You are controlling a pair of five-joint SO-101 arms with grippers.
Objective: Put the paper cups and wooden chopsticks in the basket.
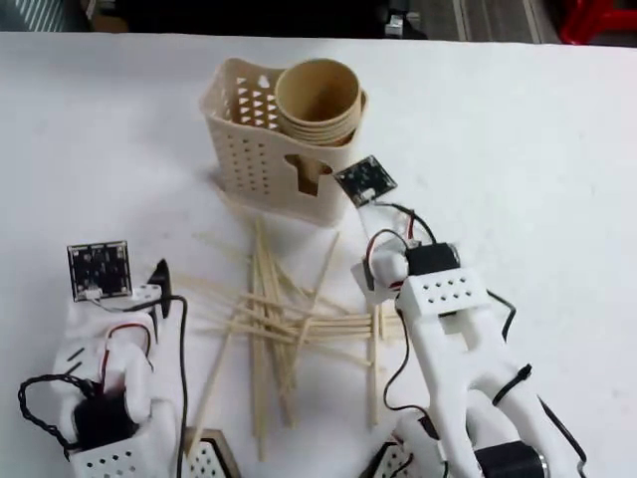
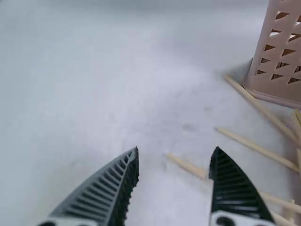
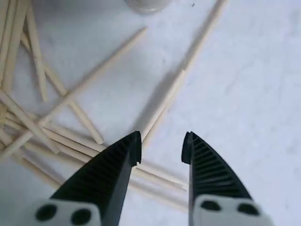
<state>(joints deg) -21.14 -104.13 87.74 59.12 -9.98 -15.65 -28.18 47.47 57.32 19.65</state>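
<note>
Several cups [image 1: 318,98]: I see them stacked inside the basket [image 1: 249,149].
Chopsticks [image 1: 267,324]: scattered on the table [image 1: 528,149] before the basket.
Left claw [image 2: 176,151]: wide, empty.
Right claw [image 3: 162,137]: narrower gap, empty, above chopsticks.

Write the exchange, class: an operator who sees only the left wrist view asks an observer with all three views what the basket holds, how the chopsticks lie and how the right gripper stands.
Operator: I see a corner of the beige perforated plastic basket. What is inside it?
Observer: Stacked brown paper cups stand inside it.
Operator: A few thin wooden chopsticks show here. Are there more?
Observer: Yes, many lie in a crossed pile on the white table, in front of the basket.
Operator: And the other arm?
Observer: The right gripper hangs open over the chopsticks, holding nothing.
</note>
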